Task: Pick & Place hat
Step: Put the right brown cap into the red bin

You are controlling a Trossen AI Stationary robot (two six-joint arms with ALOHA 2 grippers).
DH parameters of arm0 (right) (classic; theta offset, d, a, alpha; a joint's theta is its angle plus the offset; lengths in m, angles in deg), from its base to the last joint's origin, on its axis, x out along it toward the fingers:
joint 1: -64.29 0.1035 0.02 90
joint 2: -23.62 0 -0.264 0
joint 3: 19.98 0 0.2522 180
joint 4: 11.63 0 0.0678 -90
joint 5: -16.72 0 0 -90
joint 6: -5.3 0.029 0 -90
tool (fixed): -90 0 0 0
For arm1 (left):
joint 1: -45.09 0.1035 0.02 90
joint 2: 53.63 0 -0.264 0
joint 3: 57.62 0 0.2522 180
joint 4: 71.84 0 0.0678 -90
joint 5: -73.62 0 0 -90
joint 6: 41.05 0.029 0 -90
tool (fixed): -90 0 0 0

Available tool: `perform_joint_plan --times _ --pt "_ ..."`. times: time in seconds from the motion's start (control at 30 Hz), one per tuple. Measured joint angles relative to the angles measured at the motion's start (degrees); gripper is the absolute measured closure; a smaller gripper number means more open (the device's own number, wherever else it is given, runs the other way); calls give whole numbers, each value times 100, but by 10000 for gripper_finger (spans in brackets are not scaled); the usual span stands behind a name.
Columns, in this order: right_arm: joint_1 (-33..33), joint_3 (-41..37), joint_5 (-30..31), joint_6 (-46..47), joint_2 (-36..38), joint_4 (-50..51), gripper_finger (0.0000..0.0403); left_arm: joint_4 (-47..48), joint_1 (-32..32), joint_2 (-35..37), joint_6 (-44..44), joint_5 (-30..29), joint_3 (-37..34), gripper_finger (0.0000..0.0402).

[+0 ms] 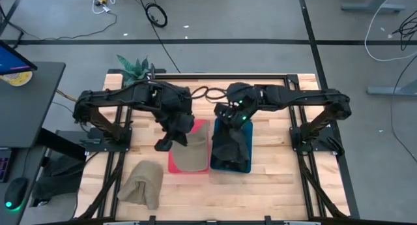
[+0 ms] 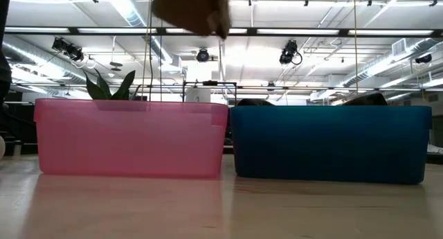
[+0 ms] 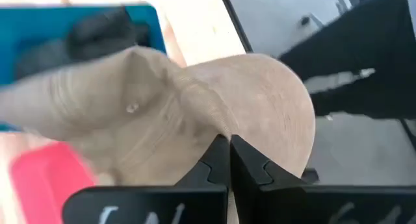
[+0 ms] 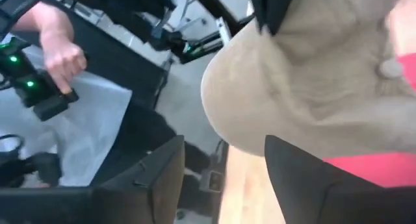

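Now: left pincer (image 3: 229, 160) clamped together on the brim of a tan fabric hat (image 3: 195, 113), held above the pink plastic bin (image 1: 174, 161).

Right pincer (image 4: 221, 172), fingers apart, hangs over the adjacent blue plastic bin (image 1: 215, 165). Second tan hat (image 1: 141, 183) lies on the wooden table (image 1: 273, 186).

left pincer (image 3: 229, 160): closed, raised | right pincer (image 4: 224, 165): fingers spread, raised

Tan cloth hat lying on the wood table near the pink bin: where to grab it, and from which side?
Pinch the raised fold across the top of the crumpled tan cloth hat, coming straight down. It lies slumped on the wooden table, so no rim stands clear for a side approach. The left gripper is nearest, but it is shut on another beige cap.
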Motion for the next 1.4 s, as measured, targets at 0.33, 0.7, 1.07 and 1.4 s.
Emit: perform_joint_plan --times 0.33,0.7,1.07,1.4 --pt "-291 0 1184 -948 811 175 191 -904 110 659 -308 -316 -988 401" --pt "-746 -4 1629 -1525 1060 161 223 -3261 176 1713 -431 -390 -3566 401" --pt "-1146 -4 1644 -2244 1062 286 247 -4283 133 1777 22 -518 -4964 401" --pt "-1397 -4 1646 -2161 1062 270 262 -4285 106 1781 515 -193 -5497 401"
